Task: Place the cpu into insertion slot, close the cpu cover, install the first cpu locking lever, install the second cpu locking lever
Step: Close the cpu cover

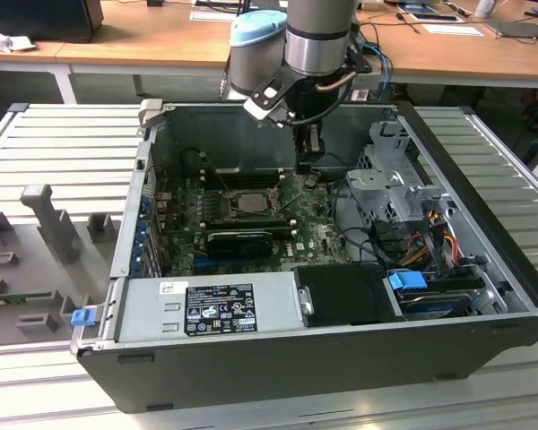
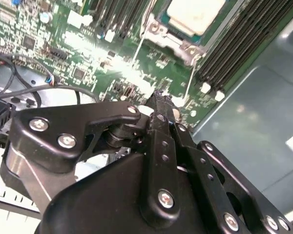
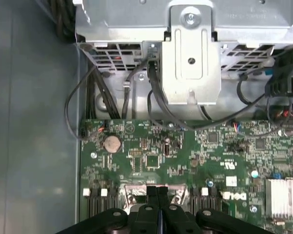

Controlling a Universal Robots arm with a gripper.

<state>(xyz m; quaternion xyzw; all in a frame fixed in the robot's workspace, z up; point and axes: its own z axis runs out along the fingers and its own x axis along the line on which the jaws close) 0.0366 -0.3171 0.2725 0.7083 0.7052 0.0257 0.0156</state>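
The cpu (image 2: 193, 13) shows its pale metal face inside the insertion slot (image 1: 251, 202) on the green board. The silvery cpu cover (image 2: 158, 28) lies as a frame around it. Thin wire levers (image 2: 138, 48) stick out from the socket's corners, unlatched. My gripper (image 2: 161, 100) is shut, fingers pressed together with nothing visible between them. It hovers just above the board beside the socket, on the exterior view's right of it (image 1: 309, 168). In the first wrist view the shut fingertips (image 3: 157, 195) stand over a silvery socket edge (image 3: 132, 192).
A grey drive cage (image 1: 390, 179) with cables (image 1: 430, 228) stands close on the exterior view's right of the gripper. Black memory slots (image 2: 234, 53) flank the socket. A long black expansion card (image 1: 242, 240) and the power supply (image 1: 215, 305) lie nearer the front. Case walls enclose everything.
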